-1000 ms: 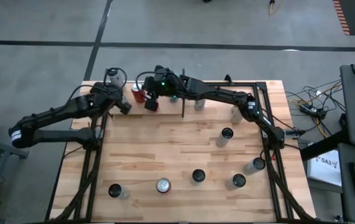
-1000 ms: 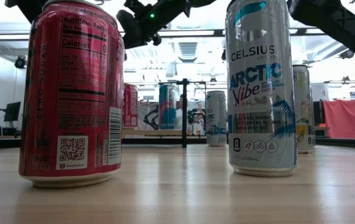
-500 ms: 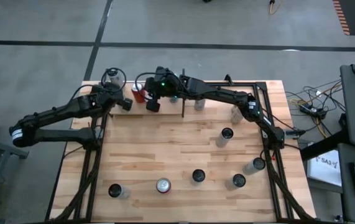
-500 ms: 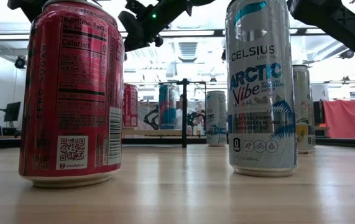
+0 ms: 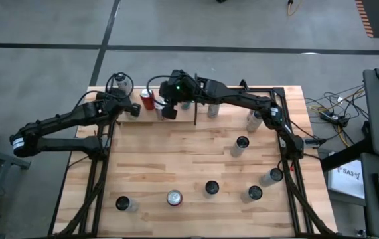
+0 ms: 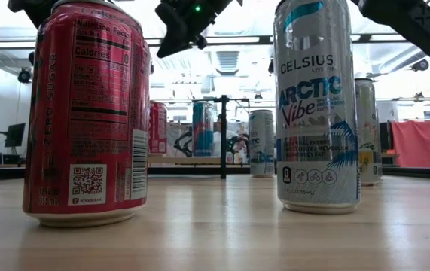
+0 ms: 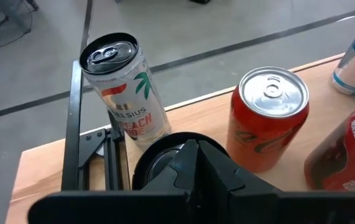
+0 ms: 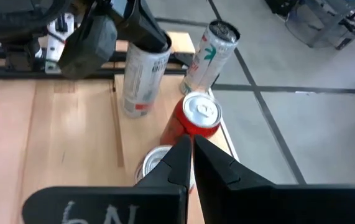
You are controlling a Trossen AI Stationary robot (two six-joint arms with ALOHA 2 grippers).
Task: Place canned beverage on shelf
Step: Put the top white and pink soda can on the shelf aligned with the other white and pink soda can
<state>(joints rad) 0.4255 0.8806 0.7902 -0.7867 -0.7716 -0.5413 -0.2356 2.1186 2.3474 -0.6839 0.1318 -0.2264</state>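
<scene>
A pale wooden worktop framed in black metal carries scattered drink cans, seen from above; the shelf, a plywood strip edged by thin black rods, runs along the far edge and holds a cluster of cans near its left end; two dark arms reach in from either side and meet over that far-left corner; the right gripper hangs above the cans there, its fingers pressed together and holding nothing, with a red can directly below them in its wrist view; the left gripper sits just left of it, fingers likewise closed and empty, close beside an orange-red can and a white peach-labelled can that stands at the very corner by the black frame; a tall white can stands beside the left gripper in the right wrist view; on the near part of the worktop a red zero-sugar can and a tall white Celsius can stand upright, well apart
</scene>
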